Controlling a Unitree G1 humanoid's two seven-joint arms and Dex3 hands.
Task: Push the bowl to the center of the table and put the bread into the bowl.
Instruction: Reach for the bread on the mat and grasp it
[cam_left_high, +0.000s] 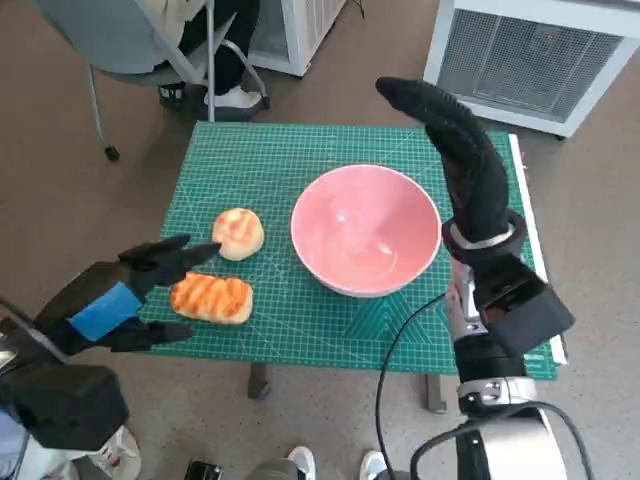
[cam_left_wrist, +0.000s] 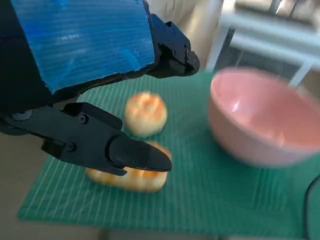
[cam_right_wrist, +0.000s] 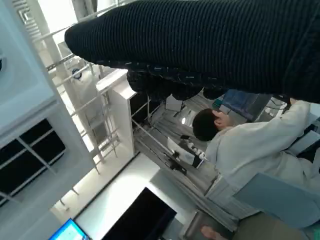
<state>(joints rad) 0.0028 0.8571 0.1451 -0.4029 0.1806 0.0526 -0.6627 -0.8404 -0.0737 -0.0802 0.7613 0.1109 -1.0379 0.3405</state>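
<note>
A pink bowl (cam_left_high: 366, 230) (cam_left_wrist: 260, 122) stands on the green mat (cam_left_high: 270, 170) near the table's middle. Two pieces of bread lie to its left: a round bun (cam_left_high: 239, 232) (cam_left_wrist: 145, 113) and a long grilled loaf (cam_left_high: 212, 298) (cam_left_wrist: 131, 178) nearer the front edge. My left hand (cam_left_high: 125, 295) (cam_left_wrist: 95, 90) hovers open at the loaf's left side, one finger above it and one below, holding nothing. My right hand (cam_left_high: 455, 150) is raised beside the bowl's right rim, fingers pointing up toward the far edge and curled to the left at the tips, empty.
A person sits on a grey chair (cam_left_high: 150, 50) beyond the table's far left corner and also shows in the right wrist view (cam_right_wrist: 250, 145). A white grilled unit (cam_left_high: 530, 55) stands at the far right. A black cable (cam_left_high: 400, 350) hangs over the front edge.
</note>
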